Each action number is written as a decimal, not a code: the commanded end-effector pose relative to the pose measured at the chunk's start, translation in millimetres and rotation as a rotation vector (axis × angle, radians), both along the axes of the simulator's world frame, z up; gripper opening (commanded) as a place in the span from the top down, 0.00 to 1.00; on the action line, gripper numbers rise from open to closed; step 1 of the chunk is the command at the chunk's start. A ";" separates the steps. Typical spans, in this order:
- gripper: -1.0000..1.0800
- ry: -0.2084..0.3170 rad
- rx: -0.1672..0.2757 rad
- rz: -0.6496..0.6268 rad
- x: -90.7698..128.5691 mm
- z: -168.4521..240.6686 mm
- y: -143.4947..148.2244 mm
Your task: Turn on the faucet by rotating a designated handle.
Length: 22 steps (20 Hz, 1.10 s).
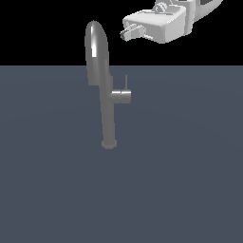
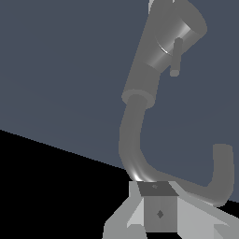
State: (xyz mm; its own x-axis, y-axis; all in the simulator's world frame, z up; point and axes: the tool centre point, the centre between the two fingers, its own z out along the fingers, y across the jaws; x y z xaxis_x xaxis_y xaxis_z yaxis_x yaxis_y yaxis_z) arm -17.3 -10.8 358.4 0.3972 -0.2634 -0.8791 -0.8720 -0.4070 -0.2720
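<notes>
Just one faucet [image 1: 105, 90], one handle [image 1: 126, 81] — one end effector [image 1: 127, 33] above, opening unclear.

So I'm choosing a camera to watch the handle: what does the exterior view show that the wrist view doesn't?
Only the exterior view shows the whole faucet upright down to its round base, with the end effector up beside the spout, clear of it. Only the wrist view shows the stub's end face close up. Both show the thin handle, untouched.
</notes>
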 end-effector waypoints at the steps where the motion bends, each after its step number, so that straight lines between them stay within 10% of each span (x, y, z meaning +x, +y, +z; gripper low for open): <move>1: 1.00 0.056 0.054 -0.054 9.6 -15.3 -2.6; 12: 1.00 0.274 0.260 -0.264 35.3 -81.4 -6.3; 22: 1.00 0.366 0.347 -0.352 40.9 -110.7 -3.2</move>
State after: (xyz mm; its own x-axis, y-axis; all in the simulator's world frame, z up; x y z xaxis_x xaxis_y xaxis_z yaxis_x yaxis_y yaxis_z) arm 23.0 -14.5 249.9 0.0028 -0.0066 -1.0000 -0.9996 -0.0280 -0.0026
